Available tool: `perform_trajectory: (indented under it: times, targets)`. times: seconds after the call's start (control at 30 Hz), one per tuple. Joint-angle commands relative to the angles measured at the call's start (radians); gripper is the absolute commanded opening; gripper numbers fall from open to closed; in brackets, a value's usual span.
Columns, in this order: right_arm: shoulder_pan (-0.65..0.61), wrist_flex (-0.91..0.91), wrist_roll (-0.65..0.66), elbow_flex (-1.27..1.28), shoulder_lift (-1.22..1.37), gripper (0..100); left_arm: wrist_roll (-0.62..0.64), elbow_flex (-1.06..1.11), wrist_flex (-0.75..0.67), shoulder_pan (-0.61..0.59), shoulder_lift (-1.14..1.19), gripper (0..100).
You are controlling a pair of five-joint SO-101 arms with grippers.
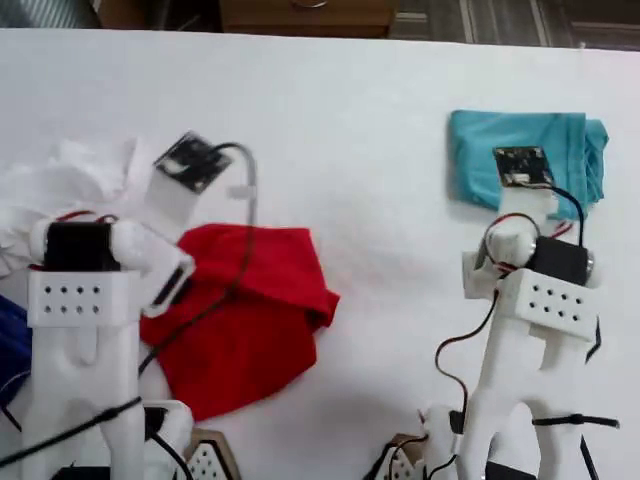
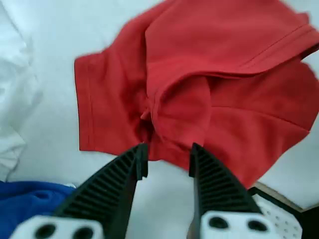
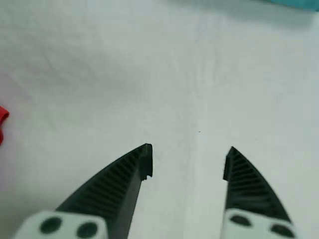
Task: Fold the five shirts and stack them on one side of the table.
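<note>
**A:** What is the high view showing?

**B:** The red shirt [image 1: 245,310] is lying crumpled and half doubled over on the table [image 1: 350,90], partly under the left arm [image 1: 85,290]. A teal shirt [image 1: 520,150] is sitting folded, well apart from the red shirt, by the right arm [image 1: 545,290]. White cloth [image 1: 70,180] is bunching up just beside the red shirt on its opposite side, and a blue shirt [image 1: 8,345] is peeking in near it too.

**A:** And the left wrist view?

**B:** The left gripper [image 2: 168,160] is hovering at the red shirt's edge, jaws spread, pinching nothing.

**A:** The right wrist view?

**B:** The right gripper [image 3: 188,159] is hanging over bare table between the red shirt and the teal one, jaws spread and empty.

**A:** So which step is in hand?

**B:** I am judging that one shirt is folded and the red one is being worked on. The next move is calling for the left gripper to drop onto a hem or the loose sleeve, close on it, and draw it across. The bunched middle is probably needing flattening first.
</note>
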Motion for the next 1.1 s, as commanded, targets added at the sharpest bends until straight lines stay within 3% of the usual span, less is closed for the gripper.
perform_trajectory:
  times: [0.0, 0.13, 0.3, 0.53, 0.8, 1.07]
  targets:
    - [-0.125, -0.015, -0.061, -0.009, -0.024, 29.3, -0.124, 0.206, -0.147, -0.279, -0.023, 17]
    - [-0.314, -0.024, -0.104, -0.009, -0.021, 29.7, -0.258, 0.357, -0.319, -0.496, -0.020, 18]
    - [-0.496, -0.159, -0.112, -0.011, 0.001, 29.7, -0.276, 0.407, -0.365, -0.531, -0.020, 18]
    - [-0.510, -0.228, -0.115, -0.048, 0.206, 29.7, -0.123, 0.398, -0.324, -0.279, -0.028, 18]
    - [-0.232, -0.160, -0.100, -0.092, 0.268, 29.7, -0.031, 0.203, -0.187, 0.172, -0.021, 18]
    - [-0.025, -0.044, 0.026, -0.092, 0.272, 29.7, 0.112, 0.246, -0.367, 0.404, -0.018, 26]
